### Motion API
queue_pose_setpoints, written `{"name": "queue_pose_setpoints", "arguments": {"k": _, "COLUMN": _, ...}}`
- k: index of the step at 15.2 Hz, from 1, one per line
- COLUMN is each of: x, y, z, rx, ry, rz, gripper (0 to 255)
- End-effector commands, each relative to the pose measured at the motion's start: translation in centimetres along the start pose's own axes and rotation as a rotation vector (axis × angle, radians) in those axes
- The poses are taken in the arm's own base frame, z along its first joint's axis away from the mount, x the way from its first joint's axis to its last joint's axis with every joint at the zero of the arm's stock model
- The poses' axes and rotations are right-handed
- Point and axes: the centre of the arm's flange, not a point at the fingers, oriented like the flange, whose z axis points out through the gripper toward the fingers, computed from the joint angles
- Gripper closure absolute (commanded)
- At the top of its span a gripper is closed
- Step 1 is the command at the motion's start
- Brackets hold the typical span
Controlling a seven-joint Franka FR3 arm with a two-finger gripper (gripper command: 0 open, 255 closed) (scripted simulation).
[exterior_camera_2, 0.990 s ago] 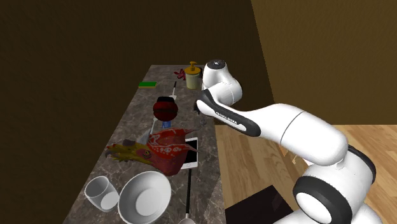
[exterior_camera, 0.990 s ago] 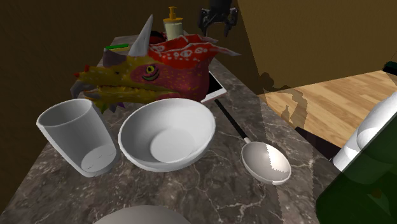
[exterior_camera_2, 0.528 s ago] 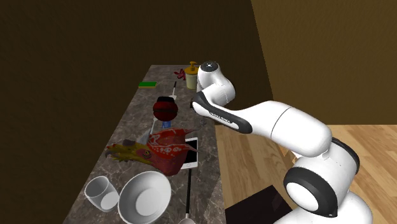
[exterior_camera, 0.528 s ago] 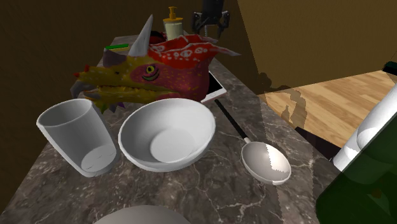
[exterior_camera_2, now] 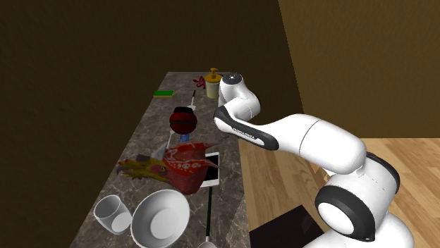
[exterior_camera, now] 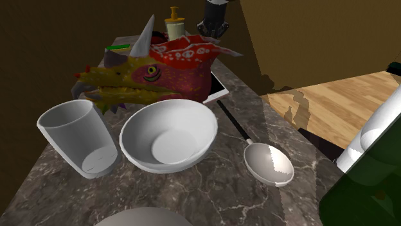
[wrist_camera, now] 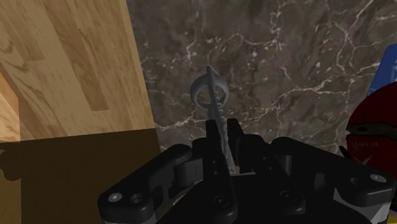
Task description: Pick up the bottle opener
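Looking down the claw (wrist_camera: pixel 222 130), we've got both black fingers pressed against the thin grey shaft of the bottle opener (wrist_camera: pixel 214 113), so it's clamped on it. The opener's ring end sticks out past the fingertips over the dark marble table (wrist_camera: pixel 286 57), near the edge where the wood floor (wrist_camera: pixel 63 63) starts. A red round thing (wrist_camera: pixel 372 127) sits off to one side.

Beneath the pincer (wrist_camera: pixel 222 124): dark veined marble-look countertop (wrist_camera: pixel 286 51), its edge close by. Just past that edge, light wood-plank floor (wrist_camera: pixel 63 63), part shadowed. Across the counter from the pincer, dark brown wall (exterior_camera_2: pixel 70 84); lighter brown wall (exterior_camera_2: pixel 352 63) beyond the floor. Lighting dim.
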Motion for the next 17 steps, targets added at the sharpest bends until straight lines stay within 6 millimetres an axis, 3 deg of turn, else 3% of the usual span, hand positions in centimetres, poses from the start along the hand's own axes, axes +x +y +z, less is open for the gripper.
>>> {"name": "queue_pose_setpoints", "arguments": {"k": 1, "x": 0.0, "y": 0.0, "z": 0.0, "rx": 0.000, "ry": 0.000, "rz": 0.000, "gripper": 255}}
{"name": "queue_pose_setpoints", "arguments": {"k": 6, "x": 0.1, "y": 0.0, "z": 0.1, "rx": 0.000, "ry": 0.000, "rz": 0.000, "gripper": 255}}
{"name": "queue_pose_setpoints", "arguments": {"k": 17, "x": 2.1, "y": -0.2, "z": -5.3, "rx": 0.000, "ry": 0.000, "rz": 0.000, "gripper": 255}}
